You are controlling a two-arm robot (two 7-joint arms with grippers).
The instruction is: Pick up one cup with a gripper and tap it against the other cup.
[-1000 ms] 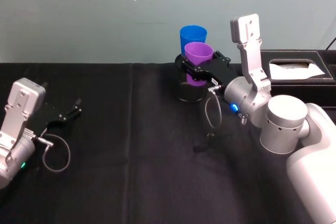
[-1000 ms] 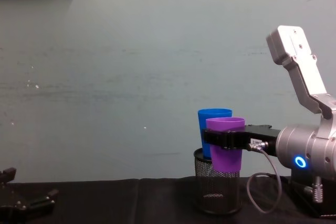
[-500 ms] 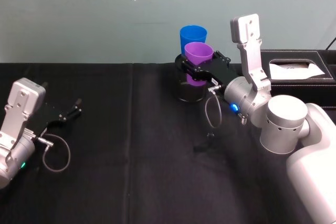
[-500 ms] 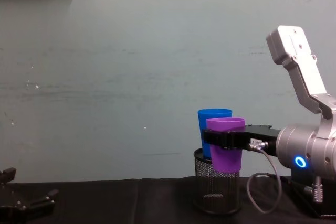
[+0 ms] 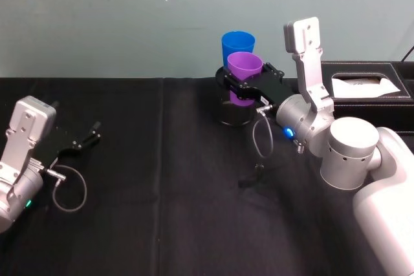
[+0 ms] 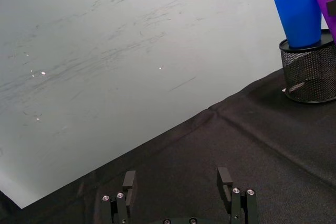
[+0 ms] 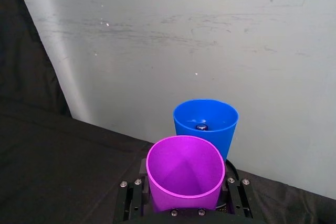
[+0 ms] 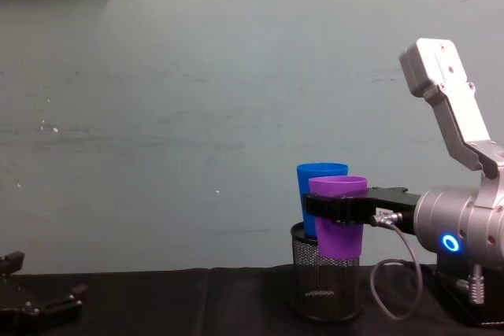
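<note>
Right gripper (image 8: 339,208) jaws sit either side of the purple tapered plastic tumbler (image 5: 244,64), which is upright between them. The bright blue tapered plastic tumbler (image 5: 236,42) is just beyond the jaws and stands on the upturned black wire-mesh pot (image 8: 327,289). Can't tell whether the two tumblers touch. The pot sits below the jaws on the black-cloth table (image 5: 162,179). The black tissue box (image 5: 362,85) is right of the jaws, behind the arm. Left gripper (image 5: 92,132) is low over the table, well apart to the left.
</note>
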